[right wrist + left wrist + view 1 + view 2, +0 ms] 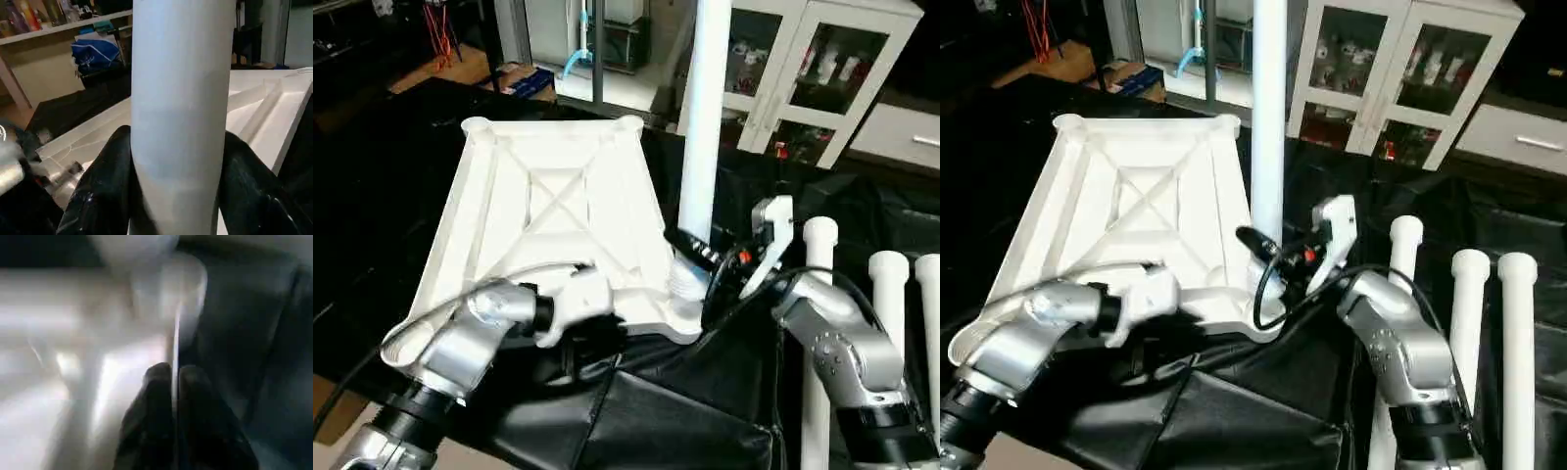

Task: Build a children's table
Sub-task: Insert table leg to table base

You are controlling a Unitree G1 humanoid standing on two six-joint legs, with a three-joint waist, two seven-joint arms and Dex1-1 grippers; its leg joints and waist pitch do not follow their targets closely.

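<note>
Head views: tabletop point(558, 211) lay upside down on black cloth point(666, 421), ribbed X-braced underside facing up, round sockets at the corners. Stood upright in the tabletop's near right corner socket point(683, 284): one white leg point(705, 117), rising out past the top of the picture. Clamped round the leg just above that socket: right gripper point(690, 247), black fingers on either side of the tube. Lay side by side on the cloth to the right of the tabletop, well apart from it: three more legs point(889, 294). At the tabletop's near edge, left of the standing leg: left gripper point(592, 338), moving above the cloth. Beyond the tabletop's far right corner: white glass-door cabinet point(822, 59). Left wrist view: two black fingers point(159, 396) stood nearly together; blurred, so could not tell whether anything was pinched between them. Right wrist view: leg point(181, 112) ran straight up between the two black fingers point(105, 186), pads pressed against both flanks of the tube; tabletop point(274, 107) spread out behind the leg.
</note>
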